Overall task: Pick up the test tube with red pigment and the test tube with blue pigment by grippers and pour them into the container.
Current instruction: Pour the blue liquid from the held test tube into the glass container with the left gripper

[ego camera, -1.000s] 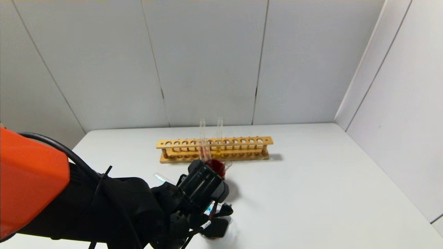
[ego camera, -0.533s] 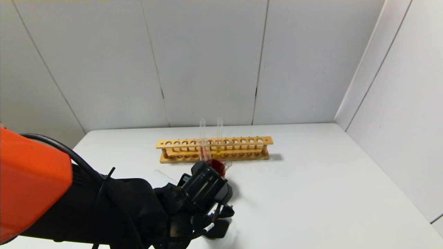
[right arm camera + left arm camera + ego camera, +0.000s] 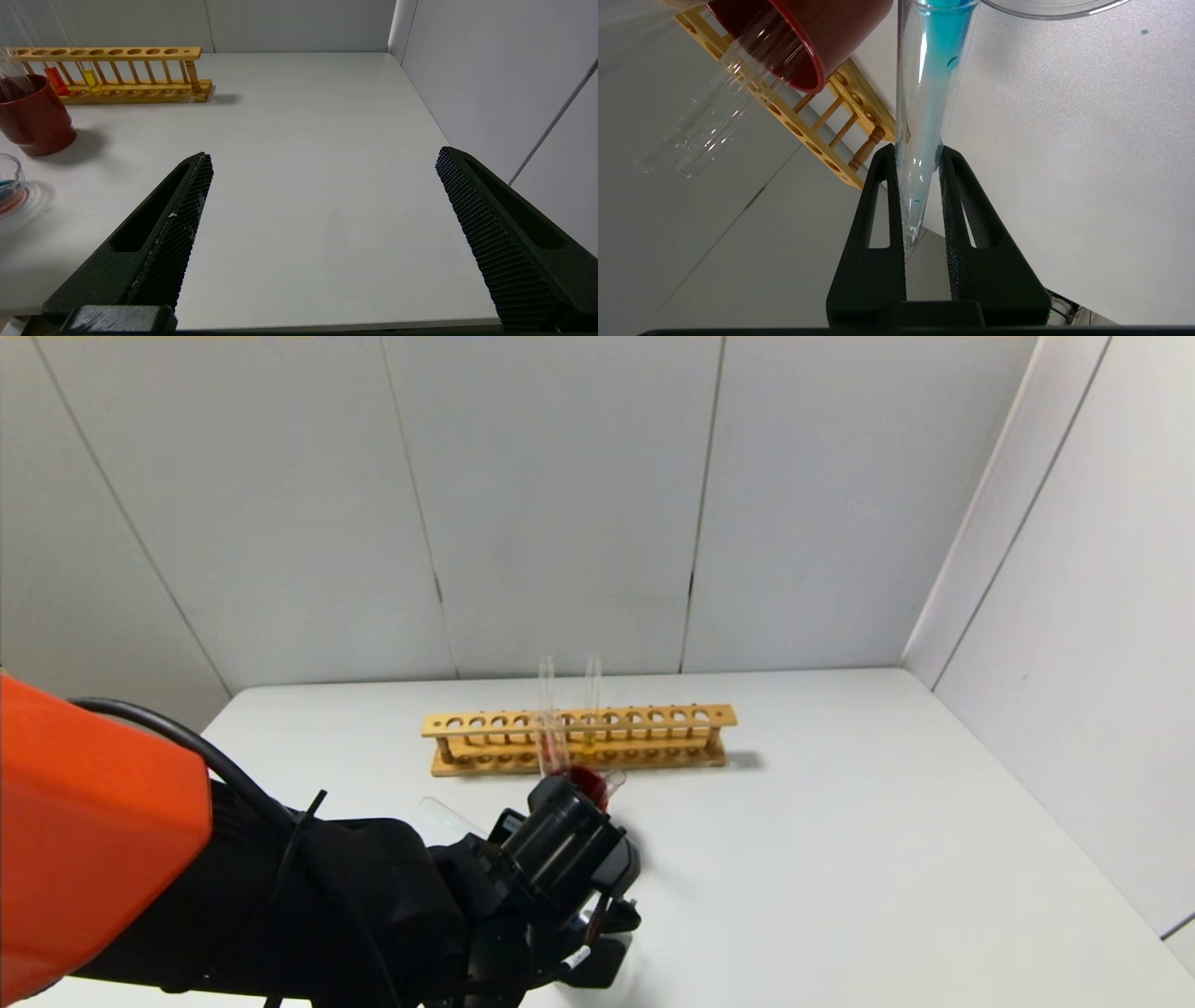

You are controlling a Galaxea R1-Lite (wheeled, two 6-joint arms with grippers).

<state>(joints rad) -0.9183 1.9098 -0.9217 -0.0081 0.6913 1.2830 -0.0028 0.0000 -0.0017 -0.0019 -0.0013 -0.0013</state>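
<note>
My left gripper [image 3: 917,151] is shut on the test tube with blue pigment [image 3: 929,84], near its rounded end. The tube is tipped, and its teal-blue liquid runs toward the mouth at the container's rim [image 3: 1045,5]. In the head view the left gripper [image 3: 605,947] hangs low over the table's front and hides the container; the tube's clear end [image 3: 446,816] sticks out behind the hand. The container [image 3: 9,186] holds blue and reddish liquid. An orange-red tube [image 3: 56,79] stands in the rack; I cannot tell whether it is the test tube with red pigment. My right gripper [image 3: 324,156] is open and empty.
A wooden rack [image 3: 579,737] stands at the back middle with a yellow-liquid tube [image 3: 88,77]. A dark red cup [image 3: 32,116] with empty clear tubes [image 3: 714,121] sits just in front of it, close to my left hand. White walls close the table [image 3: 840,821] at back and right.
My left hand has shifted slightly right and lower in the head view, with the blue tube still gripped. The container's rim, visible below the hand earlier, is now covered.
</note>
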